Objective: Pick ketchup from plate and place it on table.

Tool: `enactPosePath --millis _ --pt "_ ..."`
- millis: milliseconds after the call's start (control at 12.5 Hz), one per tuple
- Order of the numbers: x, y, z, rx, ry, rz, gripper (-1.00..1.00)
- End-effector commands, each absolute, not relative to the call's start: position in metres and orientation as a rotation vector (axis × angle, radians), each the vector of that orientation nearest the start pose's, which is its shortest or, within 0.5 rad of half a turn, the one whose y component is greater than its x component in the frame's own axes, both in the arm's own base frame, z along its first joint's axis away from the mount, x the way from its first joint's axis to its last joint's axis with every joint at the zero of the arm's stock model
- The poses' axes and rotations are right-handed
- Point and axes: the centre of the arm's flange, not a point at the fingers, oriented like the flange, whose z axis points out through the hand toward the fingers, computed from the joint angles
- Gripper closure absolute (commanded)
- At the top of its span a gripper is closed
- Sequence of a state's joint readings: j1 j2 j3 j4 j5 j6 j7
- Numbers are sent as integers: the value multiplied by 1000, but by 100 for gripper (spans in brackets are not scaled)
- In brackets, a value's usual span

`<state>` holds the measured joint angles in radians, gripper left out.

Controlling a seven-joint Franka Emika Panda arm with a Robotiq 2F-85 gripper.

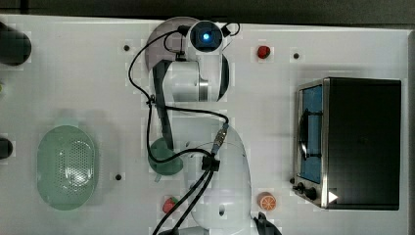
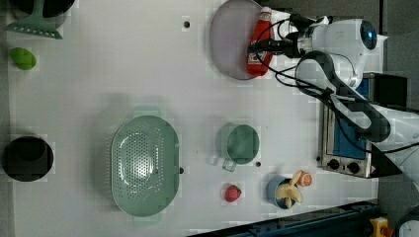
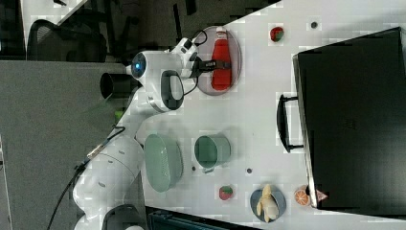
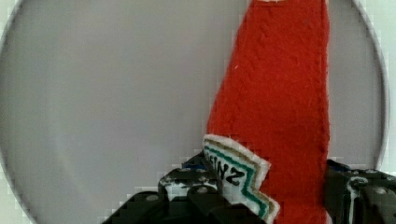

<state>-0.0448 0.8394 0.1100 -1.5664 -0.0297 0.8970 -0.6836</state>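
The white table (image 2: 123, 74) carried the lilac plate (image 2: 228, 39) at about one o'clock in the left view. The red ketchup (image 2: 259, 49) lay flat on the plate's right part. The gripper (image 4: 271, 196) straddled the ketchup's labelled body, a finger on each side, narrowed around it.

The white table (image 2: 123, 74) carries the plate (image 2: 227, 44), a green basket (image 2: 144, 165), a teal bowl (image 2: 241, 144), a strawberry (image 2: 232, 193), an oven (image 1: 359, 142) and a black cup (image 2: 27, 158).

arm (image 3: 158, 86): stretched out | pincer (image 4: 266, 191): fingers straddling, partly closed
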Motion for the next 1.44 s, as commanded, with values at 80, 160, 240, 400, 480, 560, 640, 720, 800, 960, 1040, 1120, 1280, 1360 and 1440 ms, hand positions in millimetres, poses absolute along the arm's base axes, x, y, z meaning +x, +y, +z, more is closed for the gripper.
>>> enactPosePath --millis 80,160,240,400,480,560,640,720,800,960,1040,1120,1280,1360,1440 --pt "718 36 200 -3066 57 -204 -17" --pt "721 33 220 -3056 94 -242 -17" --pt "723 29 244 -3041 145 -272 -17" --pt "718 19 294 -3031 199 -249 -17" --pt "712 13 320 -3038 209 -206 -17" --pt "703 7 346 -3047 216 -159 -17" --pt "693 0 372 -3055 226 -113 -17" --pt "680 -8 396 -3065 239 -60 -17" --pt "665 -15 414 -3074 262 3 -17" --pt "633 -28 431 -3079 378 113 -17" --pt "618 -33 431 -3077 438 138 -17" --pt "604 -35 428 -3075 484 161 -17" --pt "576 -39 413 -3072 532 188 -17" --pt "564 -40 401 -3073 541 169 -17" --pt "553 -41 386 -3073 548 140 -17"
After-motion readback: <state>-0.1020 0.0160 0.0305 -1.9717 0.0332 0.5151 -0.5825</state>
